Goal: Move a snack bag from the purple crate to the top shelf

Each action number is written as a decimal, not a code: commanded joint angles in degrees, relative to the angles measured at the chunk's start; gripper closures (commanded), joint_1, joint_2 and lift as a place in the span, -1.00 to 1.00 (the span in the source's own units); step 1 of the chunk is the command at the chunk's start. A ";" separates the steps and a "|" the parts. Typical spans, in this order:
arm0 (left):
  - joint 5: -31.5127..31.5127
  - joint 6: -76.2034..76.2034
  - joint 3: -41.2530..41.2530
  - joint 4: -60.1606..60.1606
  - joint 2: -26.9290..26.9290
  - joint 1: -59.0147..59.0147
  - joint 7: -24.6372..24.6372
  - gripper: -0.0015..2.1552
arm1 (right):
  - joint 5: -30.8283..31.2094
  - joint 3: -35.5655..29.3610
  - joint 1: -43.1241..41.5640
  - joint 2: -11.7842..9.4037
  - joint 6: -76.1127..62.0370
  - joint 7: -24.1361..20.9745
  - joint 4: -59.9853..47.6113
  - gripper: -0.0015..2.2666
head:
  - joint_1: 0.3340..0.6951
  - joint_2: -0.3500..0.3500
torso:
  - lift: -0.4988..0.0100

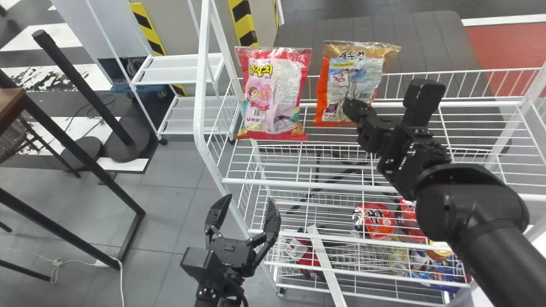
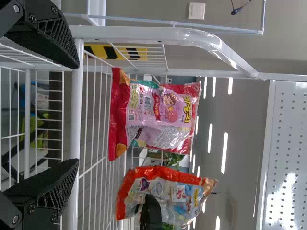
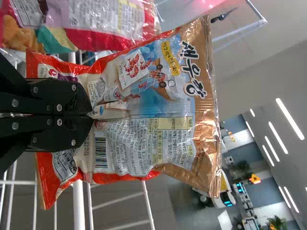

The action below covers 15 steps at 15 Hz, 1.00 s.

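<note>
Right gripper (image 1: 350, 106), jaws clamped tight on the orange snack bag (image 1: 358, 72), pinching its lower middle! It's upright in that grip, at the rack's top shelf (image 1: 298, 185). Just left of those jaws, a pink snack bag (image 1: 275, 91); lower and farther left, the left gripper (image 1: 246, 204), jaws spread wide.

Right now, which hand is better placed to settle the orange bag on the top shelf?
Probably the right hand: it pinches the orange bag at the top shelf. The left hand is open and empty, off by the shelf's left end.
</note>
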 commanded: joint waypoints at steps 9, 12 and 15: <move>0.00 -0.35 0.06 0.78 -0.10 -0.17 0.09 -0.88 | -5.22 1.65 -4.73 0.05 0.21 1.89 7.30 0.90 | 1.00 0.65 | 0.97; 0.00 -0.88 0.06 0.78 -0.10 -0.17 0.09 -0.88 | -5.93 2.88 -4.73 0.05 0.39 1.97 7.30 0.89 | 1.00 0.66 | 0.97; 0.00 -0.88 0.06 0.87 -0.10 -0.17 0.09 -0.88 | -6.01 3.32 -4.65 0.05 0.39 1.89 7.21 0.50 | 1.00 0.68 | 0.97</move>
